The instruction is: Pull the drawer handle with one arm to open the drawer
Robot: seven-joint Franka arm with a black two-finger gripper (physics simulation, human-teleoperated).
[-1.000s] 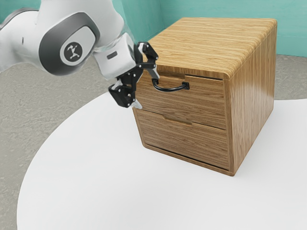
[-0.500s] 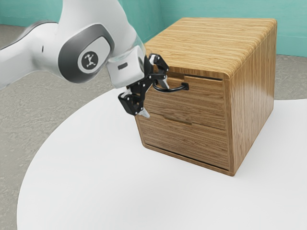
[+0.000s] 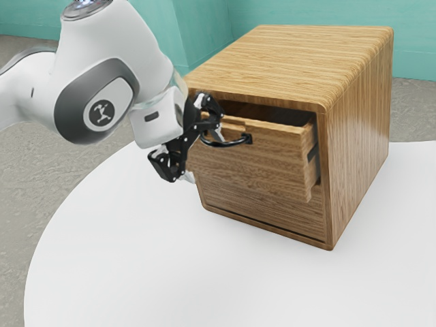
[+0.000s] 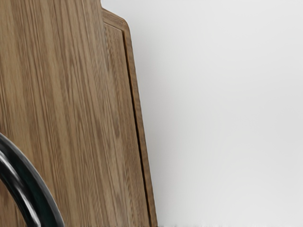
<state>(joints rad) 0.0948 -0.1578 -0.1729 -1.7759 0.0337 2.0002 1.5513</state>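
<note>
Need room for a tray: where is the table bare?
The table is bare in front of the cabinet, toward the camera, and beside it at the exterior view's right. It is crowded at the pulled-out top drawer, where the gripper meets the handle.

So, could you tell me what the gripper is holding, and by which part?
Nothing is clamped: the open gripper appears merely hooked behind the drawer handle, at its end nearer the arm.

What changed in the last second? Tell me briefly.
The gripper drew back toward the exterior view's left with the handle, and the upper drawer slid partway out of the cabinet. The lower drawer stayed shut and the cabinet kept its place on the table.
</note>
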